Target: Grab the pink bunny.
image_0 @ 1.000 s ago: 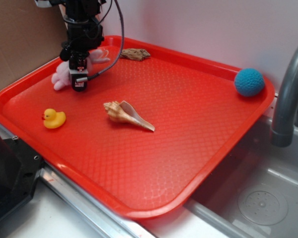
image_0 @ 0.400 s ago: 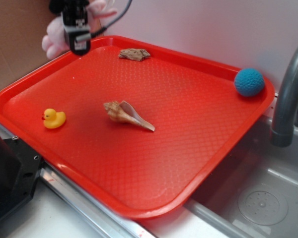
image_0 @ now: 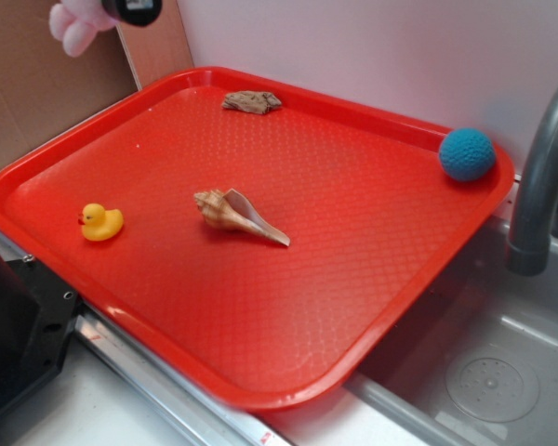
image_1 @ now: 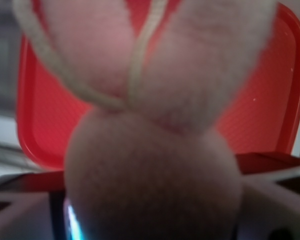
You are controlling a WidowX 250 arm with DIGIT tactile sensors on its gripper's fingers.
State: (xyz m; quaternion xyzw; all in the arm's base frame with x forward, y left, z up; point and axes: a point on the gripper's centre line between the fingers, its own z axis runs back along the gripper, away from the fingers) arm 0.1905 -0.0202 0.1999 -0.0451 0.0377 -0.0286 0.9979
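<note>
One pincer, the gripper [image_0: 138, 9], holds the pink bunny [image_0: 74, 26] clamped at the frame's top-left, well above the red tray [image_0: 372, 269], the plush hanging just left of it, ears filling the wrist view.

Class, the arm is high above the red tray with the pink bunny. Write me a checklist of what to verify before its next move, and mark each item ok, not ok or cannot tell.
1. Pink bunny off the red tray: ok, it hangs well above the far left corner.
2. Tool shut on the bunny: ok as far as shown; only its lower edge is in the exterior view.
3. Grip secure: cannot tell; the wrist view is filled with blurred pink plush.
4. Yellow duck, seashell, blue ball undisturbed on the tray: ok.
5. Space above the tool free: cannot tell, out of frame.
</note>
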